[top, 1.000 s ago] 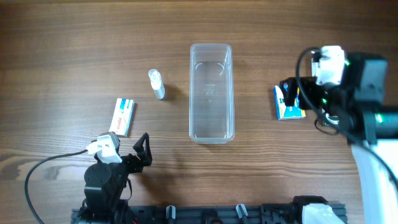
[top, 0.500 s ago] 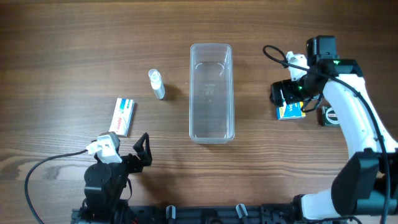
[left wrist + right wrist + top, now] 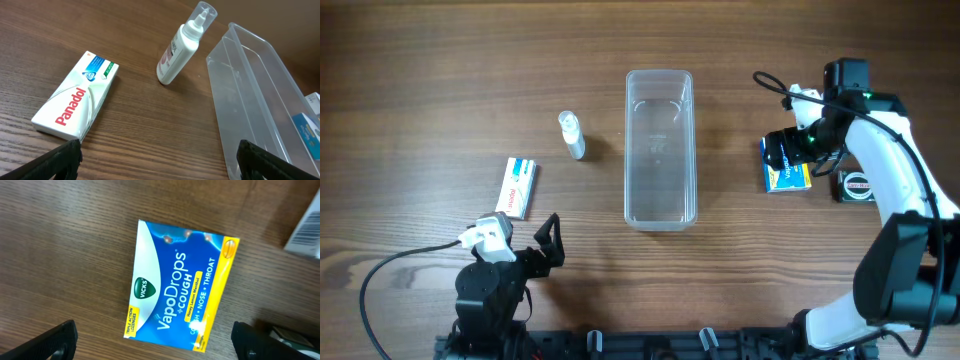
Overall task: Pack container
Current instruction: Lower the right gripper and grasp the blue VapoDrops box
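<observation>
**Right arm settles over the cough drops, and the bin has nothing in it**

Over the last second the right arm has come down towards the table. Its claw [image 3: 782, 152] now hangs above the blue Vicks box [image 3: 180, 292], with the fingers spread wide to either side and touching nothing we can see. We read that as the lead-in to a first pick — the rest of the descent and the closing are yet to come.

The left claw [image 3: 520, 248] has not moved. It waits near the front edge, also spread wide and empty, facing the Panadol box [image 3: 75, 102] and the white bottle [image 3: 179, 50], which both lie left of the bin. The bin [image 3: 660, 150] sits at the table's middle, its long side running front to back — clear, with nothing in it. We judge that none of the five items is packed yet.
</observation>
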### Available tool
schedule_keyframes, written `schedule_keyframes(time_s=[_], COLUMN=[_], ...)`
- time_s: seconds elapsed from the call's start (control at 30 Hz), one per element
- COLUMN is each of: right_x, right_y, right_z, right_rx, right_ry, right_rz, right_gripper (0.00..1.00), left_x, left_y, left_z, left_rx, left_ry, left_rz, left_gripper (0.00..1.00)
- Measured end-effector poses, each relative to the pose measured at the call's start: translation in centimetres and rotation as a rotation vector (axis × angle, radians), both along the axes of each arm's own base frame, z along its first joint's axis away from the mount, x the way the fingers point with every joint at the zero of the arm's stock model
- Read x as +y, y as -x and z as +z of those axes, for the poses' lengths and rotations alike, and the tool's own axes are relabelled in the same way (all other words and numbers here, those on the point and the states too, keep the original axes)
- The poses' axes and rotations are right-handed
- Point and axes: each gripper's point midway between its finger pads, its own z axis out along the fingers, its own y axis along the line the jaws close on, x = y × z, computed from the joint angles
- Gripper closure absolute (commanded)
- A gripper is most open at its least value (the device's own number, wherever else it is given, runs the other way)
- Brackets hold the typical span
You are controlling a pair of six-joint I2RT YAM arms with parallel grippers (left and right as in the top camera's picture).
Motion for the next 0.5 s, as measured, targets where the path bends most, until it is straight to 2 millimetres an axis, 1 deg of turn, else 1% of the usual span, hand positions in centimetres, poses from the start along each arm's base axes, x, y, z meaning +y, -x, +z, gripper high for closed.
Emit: schedule_keyframes(time_s=[0.07, 0.17, 0.33, 0.47, 0.5], right_x=[-0.1, -0.2, -0.5, -0.8, -0.8], right_y=[-0.2, -0.5, -0.5, -0.7, -0.6], right_z=[-0.8, -1.3, -3.3, -3.4, -3.8], right_rx=[0.013, 0.012, 0.056, 0.054, 0.064], right_ry=[0.004, 0.008, 0.013, 0.017, 0.017], right_rz=[0.002, 0.002, -0.005, -0.010, -0.010], right_gripper=[0.00, 0.00, 0.00, 0.00, 0.00], left_x=[0.0, 0.0, 0.0, 0.0, 0.0], left_y=[0.0, 0.0, 0.0, 0.0, 0.0], left_z=[0.0, 0.0, 0.0, 0.0, 0.0], left_rx=[0.000, 0.000, 0.000, 0.000, 0.000], left_ry=[0.000, 0.000, 0.000, 0.000, 0.000], left_rz=[0.000, 0.000, 0.000, 0.000, 0.000], left_gripper=[0.00, 0.00, 0.00, 0.00, 0.00])
